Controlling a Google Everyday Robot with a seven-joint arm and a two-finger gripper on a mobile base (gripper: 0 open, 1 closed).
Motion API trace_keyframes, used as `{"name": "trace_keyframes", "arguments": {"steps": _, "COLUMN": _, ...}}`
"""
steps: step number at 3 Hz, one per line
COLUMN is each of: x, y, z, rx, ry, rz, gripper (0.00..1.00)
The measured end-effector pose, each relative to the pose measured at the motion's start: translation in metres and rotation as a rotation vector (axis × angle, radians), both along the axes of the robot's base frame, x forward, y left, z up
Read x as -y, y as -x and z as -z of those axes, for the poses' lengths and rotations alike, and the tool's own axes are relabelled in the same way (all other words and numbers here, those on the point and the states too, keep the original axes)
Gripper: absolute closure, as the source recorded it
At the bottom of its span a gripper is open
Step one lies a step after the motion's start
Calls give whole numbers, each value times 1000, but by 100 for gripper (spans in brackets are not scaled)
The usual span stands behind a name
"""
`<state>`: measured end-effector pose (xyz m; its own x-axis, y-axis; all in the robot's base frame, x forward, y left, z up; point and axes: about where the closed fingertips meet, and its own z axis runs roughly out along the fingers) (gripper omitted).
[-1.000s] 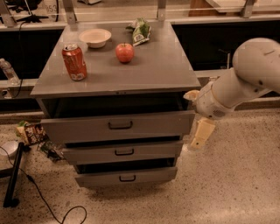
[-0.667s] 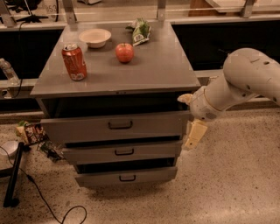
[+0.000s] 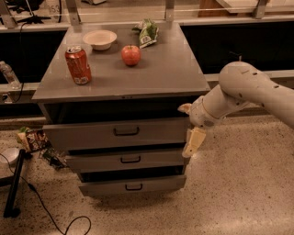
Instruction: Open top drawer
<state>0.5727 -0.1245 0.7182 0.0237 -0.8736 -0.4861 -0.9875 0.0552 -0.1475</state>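
Driving this one remotely, and I'd call it a robotics lab or test bay, not anybody's home. There's a speckled terrazzo floor (image 3: 239,193) with a loose black cable (image 3: 46,209) snaking across it at 7 o'clock, next to a dark stand leg (image 3: 14,183). The plain grey cabinet surface (image 3: 161,69) carries what look like props: a red soda can (image 3: 77,65), an apple (image 3: 131,55), a white bowl (image 3: 99,39) and a green snack bag (image 3: 148,31) up at 12. A long bench (image 3: 220,20) with metal posts (image 3: 169,10) runs behind, and there's a plastic bottle (image 3: 9,75) at 9. My pincer (image 3: 184,131) hangs at 3 o'clock, fingers spread, by the right end of the top drawer (image 3: 92,134).
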Motion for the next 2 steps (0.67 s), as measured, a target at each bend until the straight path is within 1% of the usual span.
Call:
{"name": "trace_keyframes", "arguments": {"steps": 1, "x": -4, "y": -17, "z": 8, "rx": 2, "ry": 1, "rz": -5, "gripper": 0}}
{"name": "trace_keyframes", "arguments": {"steps": 2, "x": -10, "y": -26, "z": 19, "rx": -9, "ry": 4, "rz": -13, "gripper": 0}}
